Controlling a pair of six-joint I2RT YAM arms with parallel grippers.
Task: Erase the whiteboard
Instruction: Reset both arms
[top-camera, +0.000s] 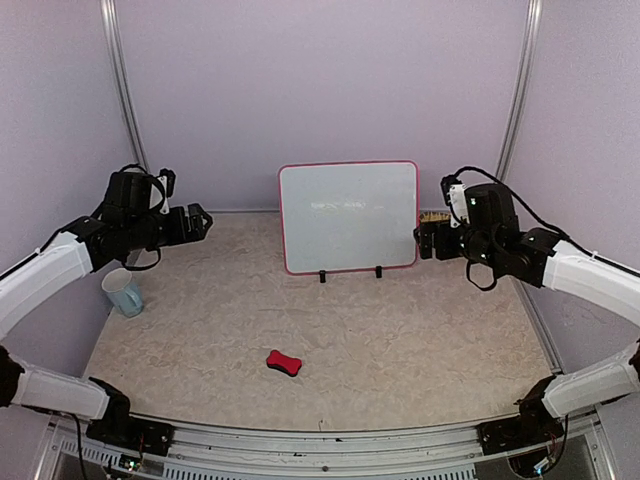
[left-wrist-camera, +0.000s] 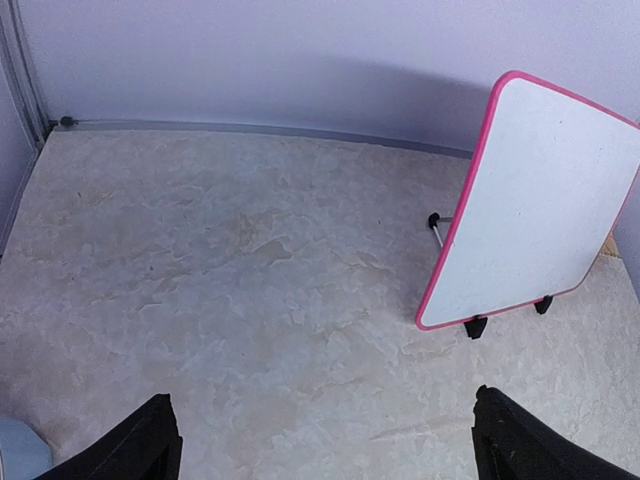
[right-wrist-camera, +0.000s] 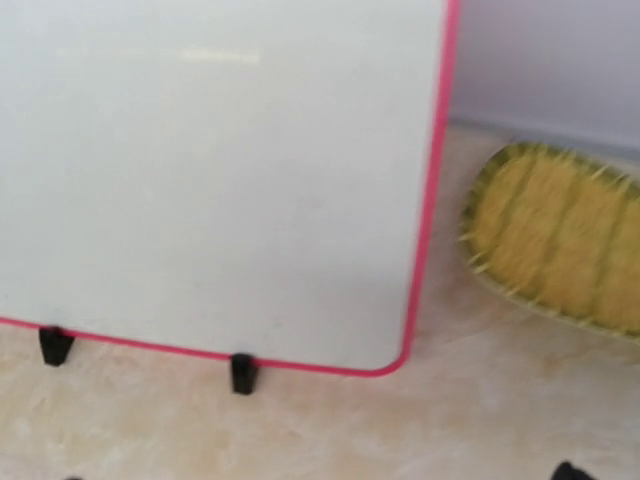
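The whiteboard (top-camera: 348, 215) stands upright on two black feet at the back middle of the table, pink-red frame, with a faint scrawl across its upper half. A small red eraser (top-camera: 284, 363) lies on the table towards the front. My left gripper (top-camera: 200, 222) hovers left of the board, open and empty. In the left wrist view its fingers (left-wrist-camera: 140, 450) are wide apart and the whiteboard (left-wrist-camera: 540, 200) is at the right. My right gripper (top-camera: 422, 242) is open, close to the board's right edge. The right wrist view shows the whiteboard (right-wrist-camera: 220, 170) close up.
A pale blue mug (top-camera: 123, 292) stands at the left edge of the table. A yellow woven basket (right-wrist-camera: 560, 240) lies right of the board by the back wall, also seen in the top view (top-camera: 433, 217). Walls enclose the back and sides.
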